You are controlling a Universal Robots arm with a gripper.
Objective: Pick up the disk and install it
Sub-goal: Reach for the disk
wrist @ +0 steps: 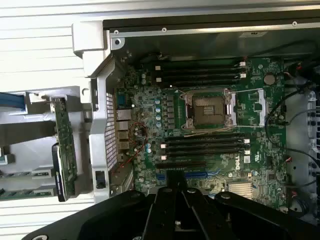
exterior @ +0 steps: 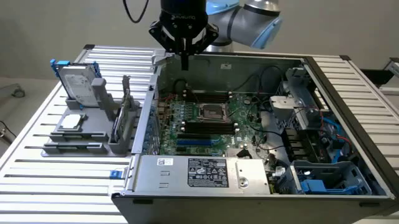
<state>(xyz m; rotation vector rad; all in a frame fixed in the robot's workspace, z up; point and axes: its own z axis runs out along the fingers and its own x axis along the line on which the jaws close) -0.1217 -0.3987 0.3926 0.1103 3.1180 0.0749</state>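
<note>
Exterior view: jaws closed and empty above the computer case [exterior: 249, 211]; disk [exterior: 80, 86] propped on grey stand [exterior: 81, 140]

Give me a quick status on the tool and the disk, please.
Tool shut, empty, above open case. Disk standing in grey holder, untouched.

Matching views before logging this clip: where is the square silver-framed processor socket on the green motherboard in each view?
Exterior view: the square silver-framed processor socket lies on the green motherboard in the open grey case, between two banks of black memory slots.
Wrist view: the socket lies between the same two banks.
Shared landmark: the black memory slots on either side of it.
</note>
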